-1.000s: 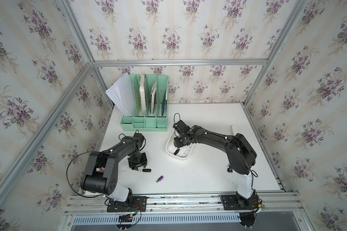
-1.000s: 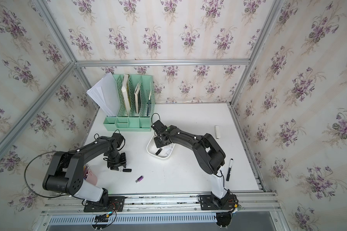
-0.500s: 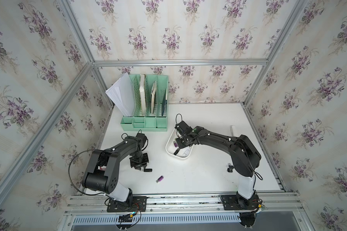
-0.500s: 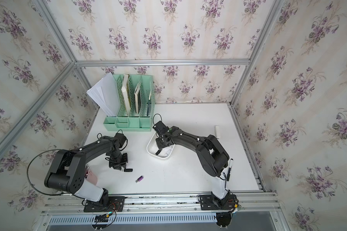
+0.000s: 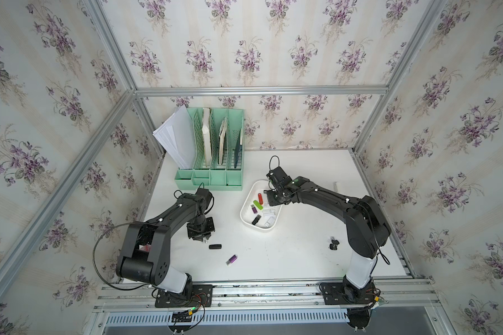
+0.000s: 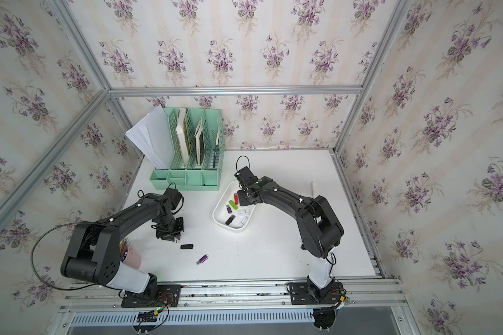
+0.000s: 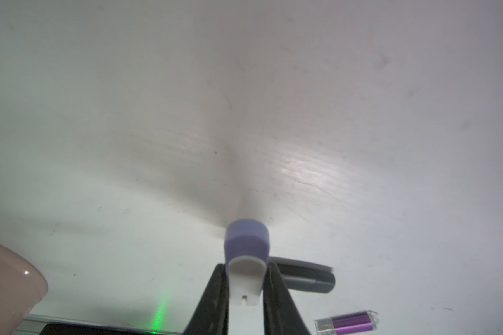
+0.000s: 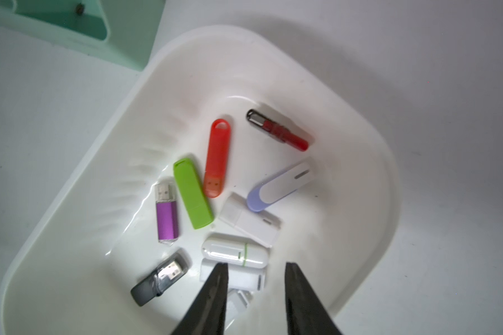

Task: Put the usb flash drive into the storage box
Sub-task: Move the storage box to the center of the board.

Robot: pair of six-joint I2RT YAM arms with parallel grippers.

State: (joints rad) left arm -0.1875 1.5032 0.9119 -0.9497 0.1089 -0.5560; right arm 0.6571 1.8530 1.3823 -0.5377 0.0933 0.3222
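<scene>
Progress partial: storage box (image 5: 245,209), mid-table, holds several drives (image 8: 192,197). Left gripper (image 7: 246,271) clamped on white-lavender drive (image 7: 246,243), low over table (image 7: 273,87), left of box; carry and drop pending. Black drive (image 5: 215,246), purple drive (image 5: 231,260) loose nearby, near side. Right gripper (image 8: 256,266) jaws apart, empty, above box.

pink pen cup (image 7: 9,284): cut by the frame edge.
usb flash drive (image 7: 246,249): flanks covered by left gripper (image 7: 246,266); blurred black drive (image 7: 311,281) partly behind.
white drive (image 8: 235,278): in storage box (image 8: 384,203), partly behind right gripper (image 8: 256,265).
</scene>
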